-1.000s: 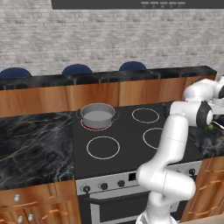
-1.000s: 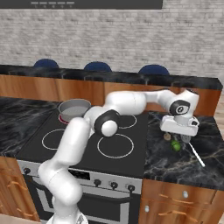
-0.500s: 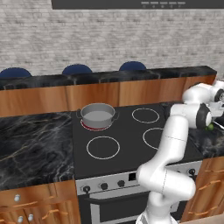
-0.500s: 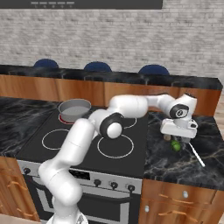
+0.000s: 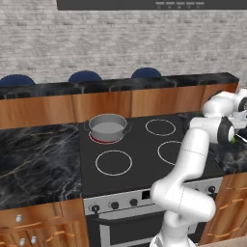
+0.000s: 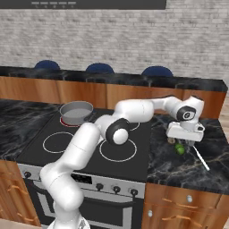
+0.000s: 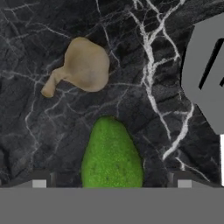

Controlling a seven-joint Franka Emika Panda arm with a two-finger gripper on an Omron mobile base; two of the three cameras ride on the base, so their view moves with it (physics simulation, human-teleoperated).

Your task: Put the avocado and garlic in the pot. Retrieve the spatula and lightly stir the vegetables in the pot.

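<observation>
On the black marble counter right of the stove lie the green avocado (image 7: pixel 112 153) (image 6: pixel 180 149), the beige garlic (image 7: pixel 85 65) (image 6: pixel 171 140) and the light-grey spatula (image 7: pixel 205 74) (image 6: pixel 201 157). My gripper (image 7: pixel 110 183) (image 6: pixel 184 139) hangs open just above the avocado, its fingertips (image 7: pixel 39 181) wide apart on either side of it and holding nothing. The garlic lies just beyond the avocado, the spatula's head off to the right in the hand view. The grey pot (image 5: pixel 108 128) (image 6: pixel 77 112) stands on the stove's back left burner, far from the gripper.
The black cooktop (image 5: pixel 135 149) has several ringed burners between the pot and the gripper. A raised wooden ledge with a dark top (image 6: pixel 112 82) runs behind the stove. The counter's right end (image 6: pixel 221 134) is close to the spatula.
The hand has crept slightly lower over the avocado. The jaws have stayed open, and the avocado, garlic, spatula and pot have not moved.
</observation>
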